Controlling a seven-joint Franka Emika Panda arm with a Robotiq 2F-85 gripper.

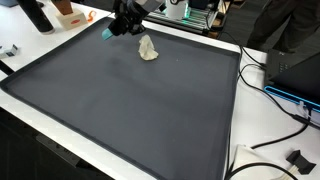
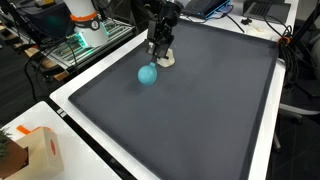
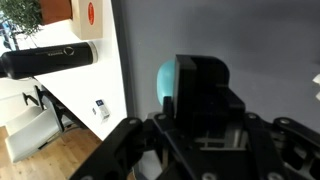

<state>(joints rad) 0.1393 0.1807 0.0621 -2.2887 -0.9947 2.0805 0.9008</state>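
A white surface (image 1: 236, 120) carries a large dark mat (image 2: 200, 110) that covers nearly all of it; cables and gear lie beyond its edges.

The black arm (image 2: 165, 15) comes in over the far part of the mat in both exterior views; its tool (image 2: 159, 50) points down there, clear of the mat.

In the wrist view the tool's dark body fills the lower middle and hides its own fingers, which hold the teal ball.

A black cylinder (image 3: 50, 62) lies on the white strip beside the mat in the wrist view, with a box (image 3: 88, 18) bearing a red mark just past it.

The teal ball (image 2: 147, 75) is held in the tool's grip, up over the mat; in the wrist view the ball (image 3: 166, 85) peeks out just behind the tool's body.

A crumpled white thing (image 1: 148, 48) lies on the mat on the tool's other side, near its tip; contact cannot be told.
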